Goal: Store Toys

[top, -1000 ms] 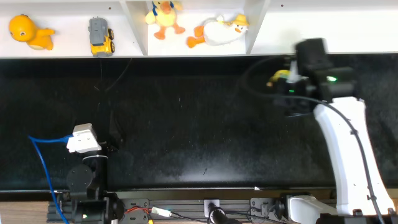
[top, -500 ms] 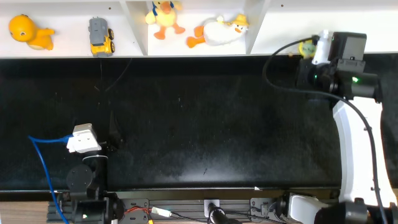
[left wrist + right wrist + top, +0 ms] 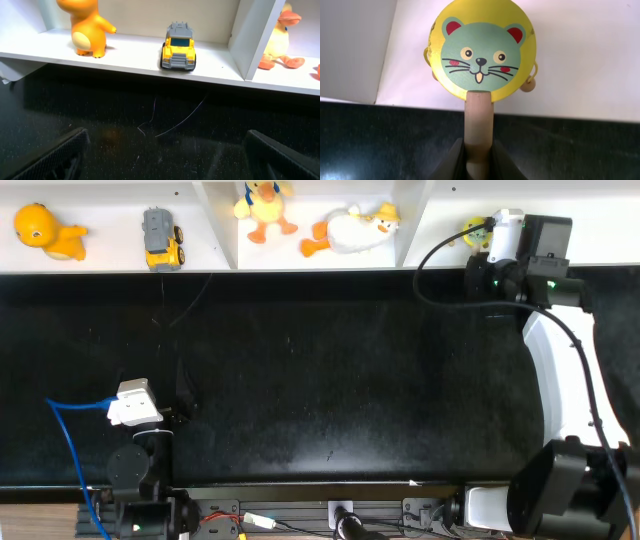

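Drum: a yellow cat-faced drum on a wooden handle, now over the right bay of the shelf, at 1 o'clock in the top view. Its head is above the white floor of the bay and its handle crosses the shelf's front edge.
Right gripper: the right gripper is clamped on the handle, with both fingers pressed against the wood.
Change: a second ago this gripper held the drum over the mat at about 2 o'clock, short of the shelf. Half a second ago it was at the shelf's edge. It has since carried the drum toward 12 and a little toward 9, into the bay.
Left gripper: the left gripper is parked at 8 o'clock and has not moved. Its fingers are spread wide with nothing between them.
Stored: figure and truck at 11 o'clock, duck and goose at 12.
Meaning: transport looks nearly finished, and this seems to be the last toy off the mat. I cannot tell whether the drum touches the bay floor yet. The likely next step is to lower it, release it, and draw back toward 6.
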### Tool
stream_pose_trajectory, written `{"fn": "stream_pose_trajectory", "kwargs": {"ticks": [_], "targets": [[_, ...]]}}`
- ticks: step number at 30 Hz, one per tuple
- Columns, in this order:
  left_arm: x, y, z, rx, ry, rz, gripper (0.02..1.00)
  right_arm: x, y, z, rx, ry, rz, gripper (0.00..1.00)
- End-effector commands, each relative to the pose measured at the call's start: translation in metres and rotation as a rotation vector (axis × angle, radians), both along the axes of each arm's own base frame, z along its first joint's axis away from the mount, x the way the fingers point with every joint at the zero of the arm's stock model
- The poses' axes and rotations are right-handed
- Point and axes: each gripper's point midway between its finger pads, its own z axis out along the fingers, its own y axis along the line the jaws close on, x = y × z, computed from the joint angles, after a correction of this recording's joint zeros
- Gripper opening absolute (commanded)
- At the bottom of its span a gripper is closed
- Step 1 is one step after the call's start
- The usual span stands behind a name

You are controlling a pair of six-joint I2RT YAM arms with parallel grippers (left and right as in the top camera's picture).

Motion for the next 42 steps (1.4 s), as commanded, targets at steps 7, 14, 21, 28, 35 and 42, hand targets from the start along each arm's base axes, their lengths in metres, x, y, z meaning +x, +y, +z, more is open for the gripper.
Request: {"fn": "stream_pose_trajectory", "kwargs": {"ticks": [7, 14, 21, 28, 35, 42], "targets": [[0.0, 0.001, 0.001, -0.003, -0.01, 0.004, 0.998, 0.018, 0.017, -0.015, -0.005, -0.027, 0.084, 0.047], [0.0, 0.001, 0.001, -0.003, -0.01, 0.004, 0.998, 0.035, 0.022, -0.012, -0.012, -0.09, 0.097, 0.047], [0.0, 0.001, 0.001, -0.003, -0.01, 0.004, 0.998, 0.049, 0.034, -0.018, -0.015, -0.121, 0.122, 0.047], [0.0, 0.001, 0.001, -0.003, -0.01, 0.004, 0.998, 0.06, 0.036, -0.022, -0.019, -0.15, 0.123, 0.049], [0.0, 0.001, 0.001, -0.004, -0.01, 0.005, 0.998, 0.063, 0.036, -0.041, 0.011, -0.114, 0.095, 0.045], [0.0, 0.001, 0.001, -0.003, -0.01, 0.004, 0.998, 0.063, 0.036, -0.044, 0.023, -0.103, 0.081, 0.051]]}}
